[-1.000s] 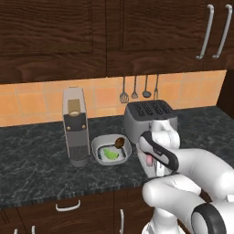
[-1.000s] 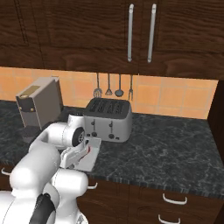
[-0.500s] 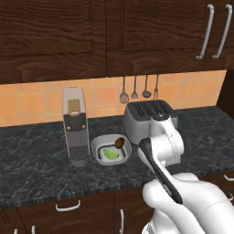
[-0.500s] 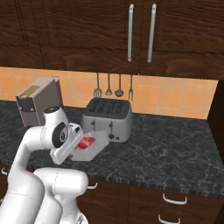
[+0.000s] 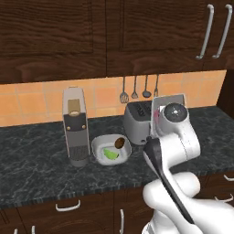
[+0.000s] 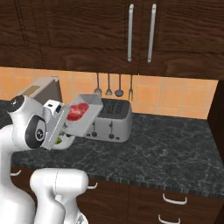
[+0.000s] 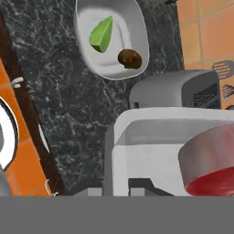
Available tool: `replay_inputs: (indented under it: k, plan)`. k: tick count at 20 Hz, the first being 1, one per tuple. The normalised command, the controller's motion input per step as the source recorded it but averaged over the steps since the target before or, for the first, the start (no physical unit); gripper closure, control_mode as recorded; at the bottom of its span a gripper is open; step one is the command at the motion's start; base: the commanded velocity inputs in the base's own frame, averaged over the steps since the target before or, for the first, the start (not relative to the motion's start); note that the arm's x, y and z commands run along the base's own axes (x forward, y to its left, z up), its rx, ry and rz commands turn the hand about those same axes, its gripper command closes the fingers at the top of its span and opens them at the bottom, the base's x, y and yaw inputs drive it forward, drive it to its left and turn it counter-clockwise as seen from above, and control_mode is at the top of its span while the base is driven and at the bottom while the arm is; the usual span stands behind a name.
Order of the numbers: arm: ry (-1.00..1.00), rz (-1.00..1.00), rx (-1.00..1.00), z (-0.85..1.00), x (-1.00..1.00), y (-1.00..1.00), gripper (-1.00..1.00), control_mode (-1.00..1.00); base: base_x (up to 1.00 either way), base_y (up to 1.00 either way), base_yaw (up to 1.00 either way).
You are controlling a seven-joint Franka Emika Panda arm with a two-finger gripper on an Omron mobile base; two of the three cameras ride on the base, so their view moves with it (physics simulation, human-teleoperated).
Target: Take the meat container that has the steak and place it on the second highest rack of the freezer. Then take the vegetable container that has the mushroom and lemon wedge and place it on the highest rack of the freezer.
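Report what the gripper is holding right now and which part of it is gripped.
The gripper holds the meat container with the steak, lifted off the counter, gripped at its near rim.

arm (image 5: 176,183): glossy white, bulbous rounded links | joints: dark grey discs and black seam bands | wrist: round grey cap

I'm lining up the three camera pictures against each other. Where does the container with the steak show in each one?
Left base view: meat container right of centre, lifted behind the arm's wrist.
Right base view: meat container left of centre, tilted, steak inside.
Hand view: meat container lower right, close up.
Shared landmark: the toaster.
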Motion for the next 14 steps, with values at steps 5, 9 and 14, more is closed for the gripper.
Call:
replay_inputs:
  k: [5, 9, 14]
  plan:
    - [-0.43, 0.16, 0.12, 0.82, -0.86, 0.00, 1.00, -1.00, 0.00, 0.00, 0.00]
    - [-0.05, 0.14, 0.34, 0.28, -1.00, 0.02, 1.00, -1.00, 0.00, 0.00, 0.00]
    - [0.00, 0.14, 0.18, -0.03, -0.88, 0.32, 1.00, -1.00, 0.00, 0.00, 0.00]
